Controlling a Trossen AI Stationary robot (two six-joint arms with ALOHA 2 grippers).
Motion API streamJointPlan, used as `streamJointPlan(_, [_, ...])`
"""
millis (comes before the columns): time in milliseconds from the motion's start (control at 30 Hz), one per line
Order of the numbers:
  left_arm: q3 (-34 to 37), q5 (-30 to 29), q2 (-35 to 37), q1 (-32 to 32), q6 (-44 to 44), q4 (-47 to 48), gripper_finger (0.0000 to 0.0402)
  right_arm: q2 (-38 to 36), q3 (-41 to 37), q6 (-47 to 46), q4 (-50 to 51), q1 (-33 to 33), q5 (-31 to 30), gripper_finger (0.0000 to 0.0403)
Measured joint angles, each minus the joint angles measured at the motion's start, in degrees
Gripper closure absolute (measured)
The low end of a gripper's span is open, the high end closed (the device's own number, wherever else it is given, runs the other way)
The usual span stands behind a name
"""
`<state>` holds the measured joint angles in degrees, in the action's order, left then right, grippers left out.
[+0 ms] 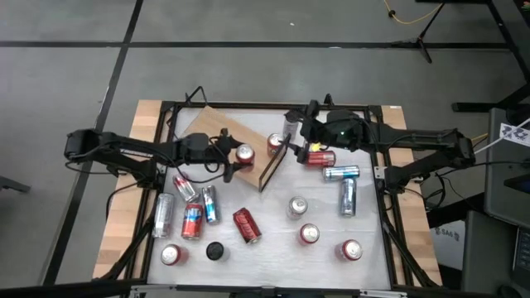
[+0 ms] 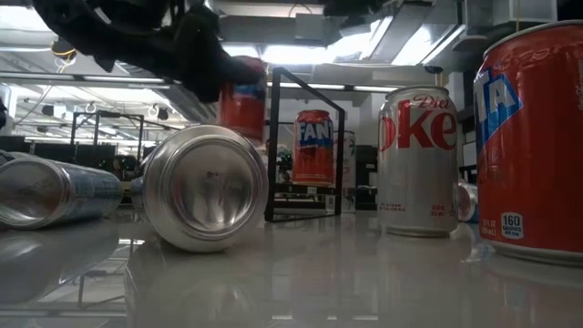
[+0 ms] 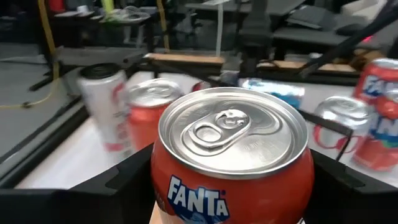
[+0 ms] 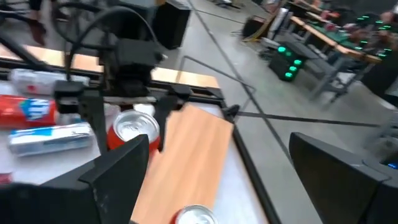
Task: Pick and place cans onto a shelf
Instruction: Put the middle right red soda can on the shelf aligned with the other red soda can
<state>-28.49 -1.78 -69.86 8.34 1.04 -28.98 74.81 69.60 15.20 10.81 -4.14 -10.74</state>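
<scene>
My left arm point(image 1: 124, 151): matte black, slender jointed links, thin black cable looping off wrist block. My right arm point(image 1: 414, 141): same black build, chunkier wrist housing with small green light on top, yellow mark at its lower edge. Left gripper point(image 1: 238, 159): two flat, broad black fingers point(image 3: 112, 186) with angular edges. Right gripper point(image 1: 291, 131): wide black wedge-shaped fingers point(image 4: 118, 171), plain matte faces, no markings I can read.
</scene>
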Motion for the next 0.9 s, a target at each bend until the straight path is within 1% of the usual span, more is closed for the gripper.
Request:
streamJointPlan(233, [0.0,0.1,-7.3,0.0,-0.1,-6.6,0.0114,0.6,0.0,0.0,0.1,0.0,3.8,0.0029])
streamJointPlan(400, [0.0,-0.3,-10.6,0.0,-0.1,-6.5,0.0113,1.6,0.0,0.0,0.2,0.0,3.9,0.0029])
streamJointPlan(700, [0.0,-0.5,-11.5,0.0,-0.1,-6.6,0.0111,3.9,0.0,0.1,1.1,0.0,3.9,0.0029])
streamJointPlan(900, [0.0,-0.5,-11.5,0.0,-0.1,-6.5,0.0086,4.7,-0.1,0.1,1.9,0.0,3.8,0.0029])
